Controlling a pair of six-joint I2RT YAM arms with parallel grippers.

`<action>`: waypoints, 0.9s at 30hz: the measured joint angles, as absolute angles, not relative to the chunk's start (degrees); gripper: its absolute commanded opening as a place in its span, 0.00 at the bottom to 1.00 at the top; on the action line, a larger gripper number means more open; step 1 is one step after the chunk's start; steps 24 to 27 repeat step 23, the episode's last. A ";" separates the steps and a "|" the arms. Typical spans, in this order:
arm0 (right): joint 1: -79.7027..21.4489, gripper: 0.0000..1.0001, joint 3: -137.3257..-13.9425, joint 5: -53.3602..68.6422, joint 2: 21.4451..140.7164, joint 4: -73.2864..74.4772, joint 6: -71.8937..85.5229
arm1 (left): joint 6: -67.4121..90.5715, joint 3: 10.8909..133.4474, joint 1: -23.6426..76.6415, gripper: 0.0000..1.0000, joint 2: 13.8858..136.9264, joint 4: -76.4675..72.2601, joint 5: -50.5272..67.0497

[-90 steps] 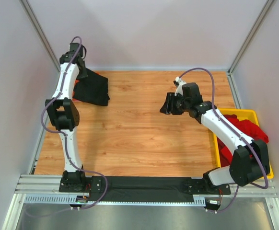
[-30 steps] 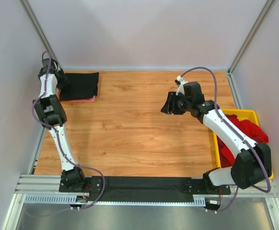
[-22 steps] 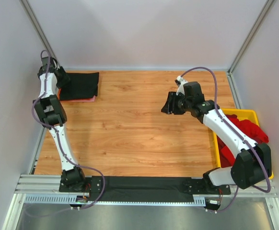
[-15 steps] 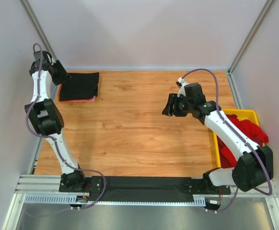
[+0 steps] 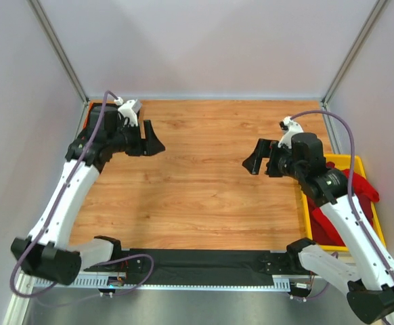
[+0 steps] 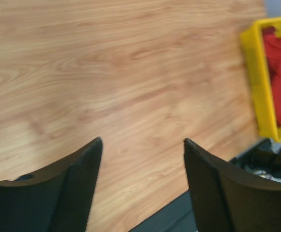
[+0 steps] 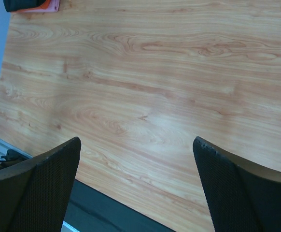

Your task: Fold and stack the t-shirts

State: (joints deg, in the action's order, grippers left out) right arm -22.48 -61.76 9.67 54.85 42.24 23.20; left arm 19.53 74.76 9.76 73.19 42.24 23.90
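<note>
A folded black t-shirt (image 7: 19,5) lies on an orange one (image 7: 40,7) at the table's far left corner in the right wrist view. From above my left arm hides that stack except an orange corner (image 5: 89,103). Red t-shirts (image 5: 358,187) lie crumpled in the yellow tray (image 5: 349,160) on the right, and the left wrist view shows them too, red cloth (image 6: 278,67) inside the tray (image 6: 254,77). My left gripper (image 5: 151,143) hangs open over bare wood, its fingers (image 6: 77,183) empty. My right gripper (image 5: 253,164) is open and empty, left of the tray.
Wooden tabletop (image 5: 197,176) stretches between the two grippers. A black strip (image 5: 204,264) and metal rail run along the near edge by the arm bases. Grey walls close in the left, back and right sides.
My left arm has swung away from the folded stack toward the table's middle, and its gripper has opened. My right arm has drawn back toward the tray, jaws opening wider.
</note>
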 measured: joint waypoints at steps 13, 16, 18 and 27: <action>-22.48 1.00 -61.67 6.68 49.71 47.79 28.01 | 21.17 59.75 18.02 0.99 49.15 39.07 26.63; -22.48 1.00 -61.67 6.68 49.32 47.97 28.36 | 21.10 58.85 18.02 1.00 48.58 39.57 26.30; -22.48 1.00 -61.73 6.68 48.88 48.10 28.53 | 20.73 58.78 18.02 0.99 47.88 39.83 26.00; -22.48 1.00 -62.02 6.50 48.34 48.21 28.71 | 20.51 58.78 18.02 0.99 46.83 40.01 26.46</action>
